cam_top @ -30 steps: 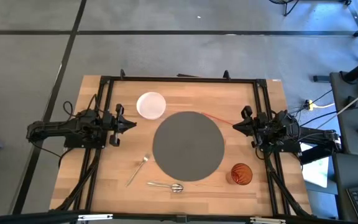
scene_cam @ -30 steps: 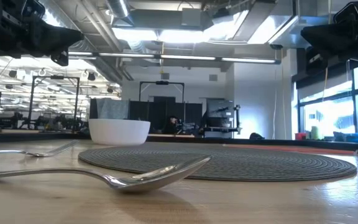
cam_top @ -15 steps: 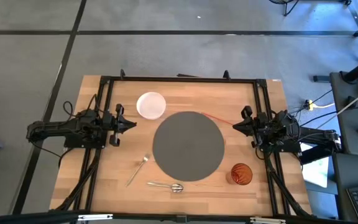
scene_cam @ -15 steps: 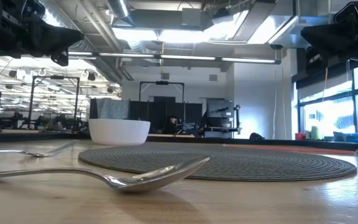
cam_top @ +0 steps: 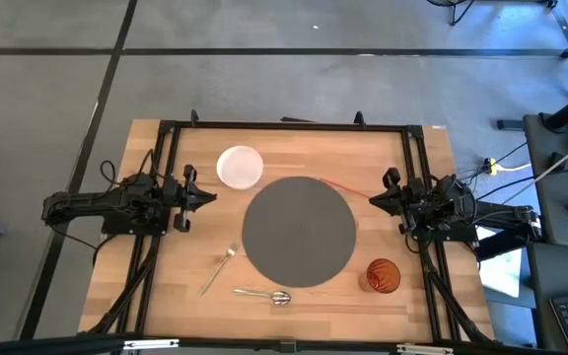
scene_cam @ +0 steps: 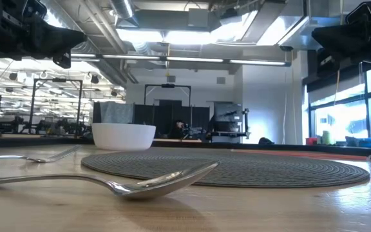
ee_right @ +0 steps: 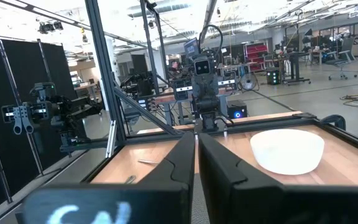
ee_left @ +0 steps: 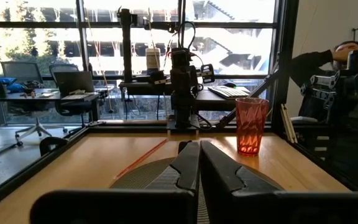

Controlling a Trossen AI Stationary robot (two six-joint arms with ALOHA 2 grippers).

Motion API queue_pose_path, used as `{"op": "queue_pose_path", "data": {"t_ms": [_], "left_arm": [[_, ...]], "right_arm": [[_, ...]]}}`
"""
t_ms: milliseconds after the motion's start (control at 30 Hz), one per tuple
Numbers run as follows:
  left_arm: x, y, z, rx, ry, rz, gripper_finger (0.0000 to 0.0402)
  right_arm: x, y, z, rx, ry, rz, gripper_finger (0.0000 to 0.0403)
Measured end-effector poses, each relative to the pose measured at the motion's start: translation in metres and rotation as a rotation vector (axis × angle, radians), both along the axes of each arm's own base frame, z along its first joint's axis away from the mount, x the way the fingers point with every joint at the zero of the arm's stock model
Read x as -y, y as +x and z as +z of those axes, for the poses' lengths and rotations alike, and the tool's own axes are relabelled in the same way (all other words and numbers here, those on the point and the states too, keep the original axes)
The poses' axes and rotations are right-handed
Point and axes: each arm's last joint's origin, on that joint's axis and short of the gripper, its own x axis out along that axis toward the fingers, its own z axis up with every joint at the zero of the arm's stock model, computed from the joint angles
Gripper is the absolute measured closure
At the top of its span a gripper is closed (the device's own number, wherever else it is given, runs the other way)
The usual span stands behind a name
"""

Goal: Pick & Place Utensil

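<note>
Nothing moved since earlier: both end effectors, left (cam_top: 208, 196) and right (cam_top: 373, 198), pressed together at table (cam_top: 422, 168) edges; fork (cam_top: 219, 269) beside mat (cam_top: 299, 232)—spread your left fingers, descend squarely across its handle.

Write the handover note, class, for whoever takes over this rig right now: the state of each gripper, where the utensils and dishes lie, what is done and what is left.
Left gripper: shut, empty, raised at the table's left edge.
Right gripper: shut, empty, raised at the right edge.
Fork and spoon: lying flat on the wood at the near edge, left of and below the round grey placemat, both apart from it.
White bowl: off the mat's far-left side.
Red cup: upright by the mat's near-right edge.
Red stick: at the mat's far-right rim.
Done: nothing; no utensil is held.
Left: pick a utensil and place it.
</note>
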Motion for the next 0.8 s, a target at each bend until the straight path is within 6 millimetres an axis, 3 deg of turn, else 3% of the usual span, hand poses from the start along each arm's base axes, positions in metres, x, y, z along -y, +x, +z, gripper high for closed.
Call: {"op": "queue_pose_path", "data": {"t_ms": [800], "left_arm": [[0.0000,0.0000,0.0000,0.000,0.000,0.000,0.0398]], "right_arm": [[0.0000,0.0000,0.0000,0.000,0.000,0.000,0.0379]]}}
